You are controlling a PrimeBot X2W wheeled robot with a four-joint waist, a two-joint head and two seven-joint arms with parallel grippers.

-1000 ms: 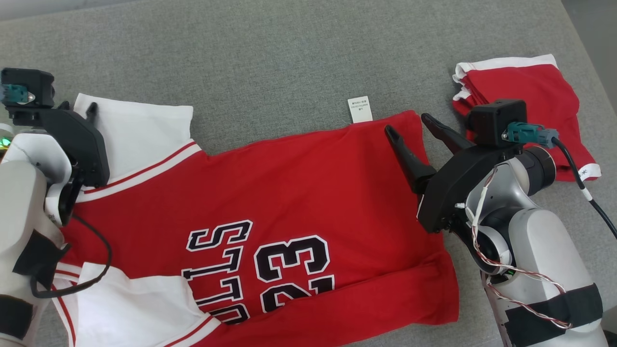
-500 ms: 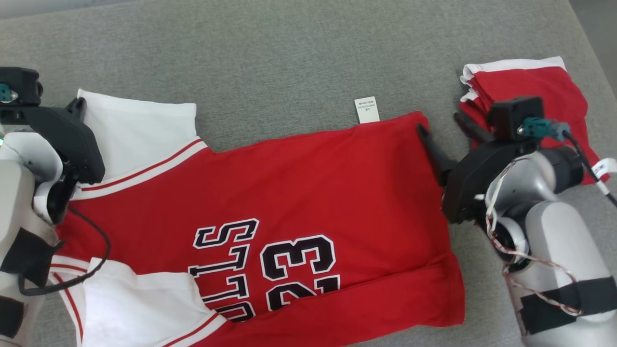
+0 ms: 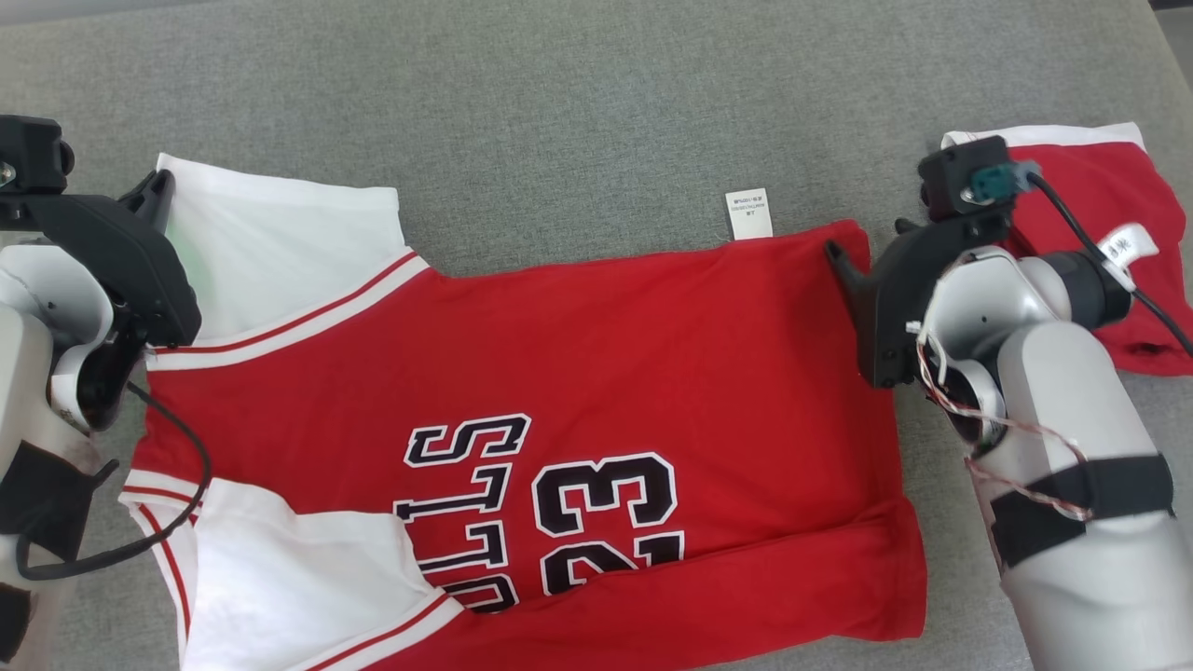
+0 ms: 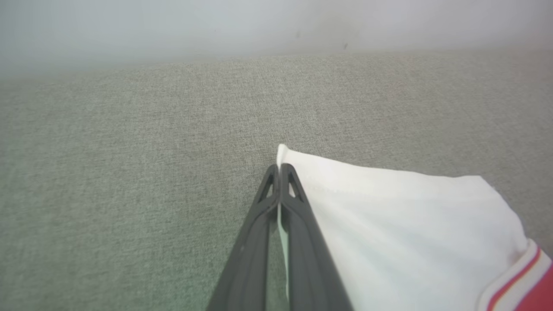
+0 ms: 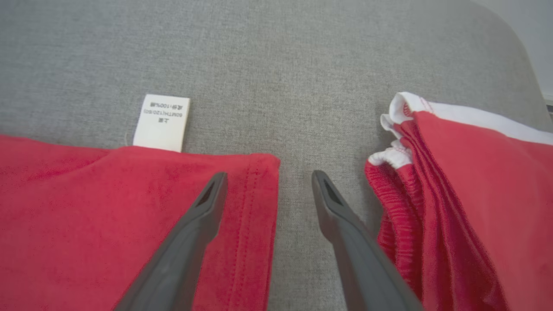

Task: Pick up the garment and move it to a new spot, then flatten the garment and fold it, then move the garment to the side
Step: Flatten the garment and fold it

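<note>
While our head view gave us the jersey's [image 3: 522, 373] print, wrist views showed our left gripper [image 4: 280, 170] pinching its white sleeve, our right gripper [image 5: 268, 174] agape astride its hem

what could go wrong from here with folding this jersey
1. The left end effector is shut on just the very edge of the white sleeve. A pinch that thin may slip once the cloth is pulled or lifted.
2. The right end effector is open, straddling the hem corner of the jersey, with the folded red shorts close beside it. Closing could miss the corner or snag the shorts.
</note>
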